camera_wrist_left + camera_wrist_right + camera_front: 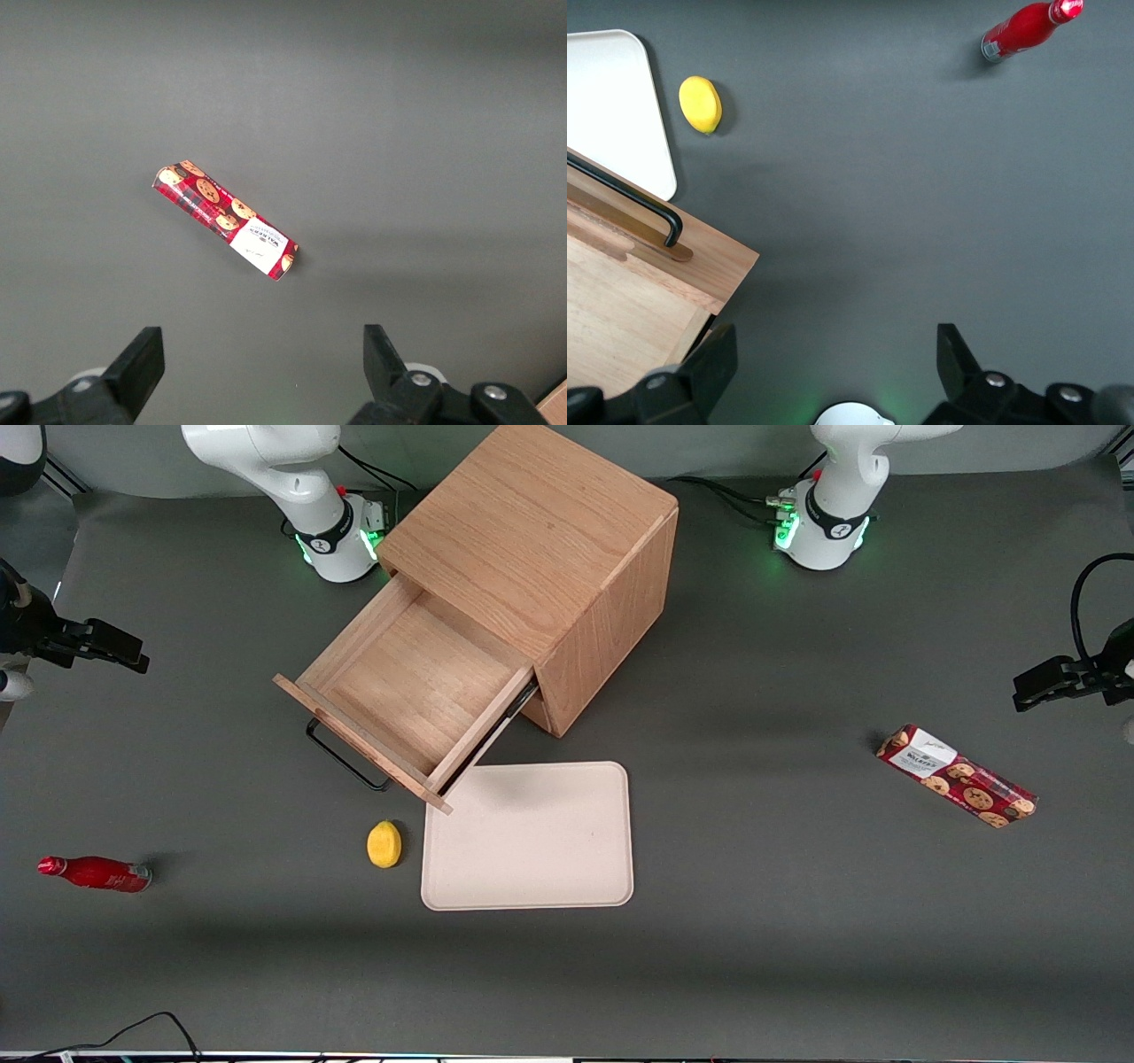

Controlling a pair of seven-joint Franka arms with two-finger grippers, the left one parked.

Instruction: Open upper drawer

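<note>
White glossy arm; green-lit base (341, 545); black cables; black two-finger tool (833, 359), silver screws.

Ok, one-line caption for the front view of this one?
Upper drawer pulled out of the oak cabinet; tool open, off at the working arm's end.

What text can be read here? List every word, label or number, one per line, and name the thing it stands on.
Cookie box: a white label with dark print, too small to read in the front view.
Cookie box, left wrist view: same white label, print blurred, unreadable.
Red bottle: no readable lettering.
Upper drawer, pulled open, and cabinet: no markings.
Tray, lemon: none.
Claw, open above the table beside the drawer front: none.
</note>
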